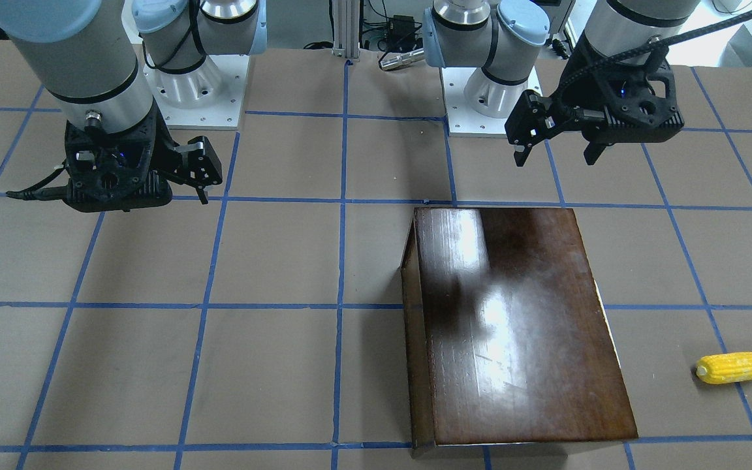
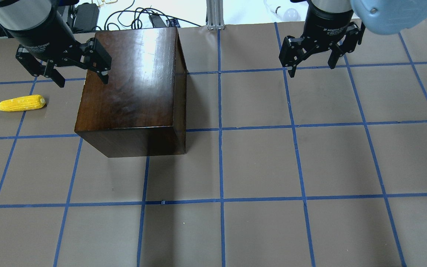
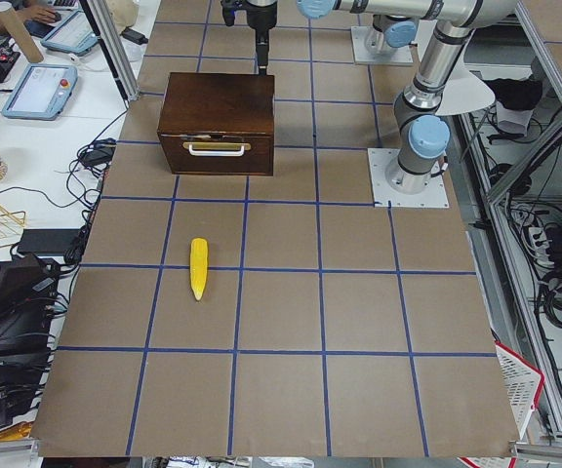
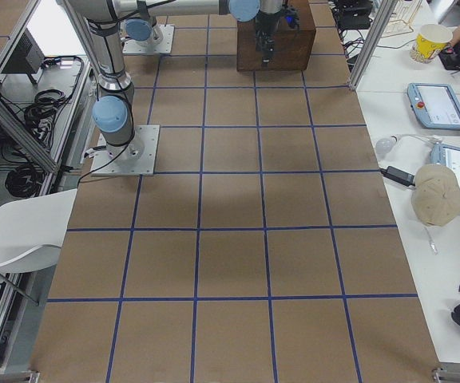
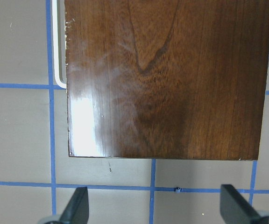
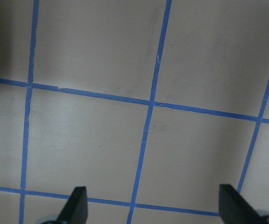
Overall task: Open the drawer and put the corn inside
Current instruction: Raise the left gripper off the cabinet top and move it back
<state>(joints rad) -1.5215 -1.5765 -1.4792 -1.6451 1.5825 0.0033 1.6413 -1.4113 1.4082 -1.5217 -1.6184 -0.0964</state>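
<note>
corn (image 3: 198,268) lies nearest the lens in the exterior left view, flat on the table (image 2: 258,163) on the robot's left of the box (image 2: 135,81). it is well apart from the box, with its blunt end toward it and its tapered tip pointing away. it looks like a light, stiff toy. its round, kernelled skin would likely roll or squirt out of a loose pinch, so the best hold is probably across the thick middle, with the jaws set square to its length.

the drawer (image 3: 218,161) is fully closed in the face of the box that looks at the corn. its pale bar handle (image 3: 216,148) stands proud of the dark front and is the obvious place to hook or pinch. the wood looks rigid and the box fairly heavy. its glossy body could even so slide on the paper-like table under a pull, so a steady, straight draw seems wise. the corn lies in line with the drawer's travel, so a long pull might nudge it.

the left gripper (image 2: 83,81) hovers over the box's robot-side top edge, jaws wide and holding nothing. its fingers (image 5: 76,205) show spread at the bottom of the left wrist view. the right gripper (image 2: 313,70) hangs over bare table far off, jaws likewise wide and empty.
</note>
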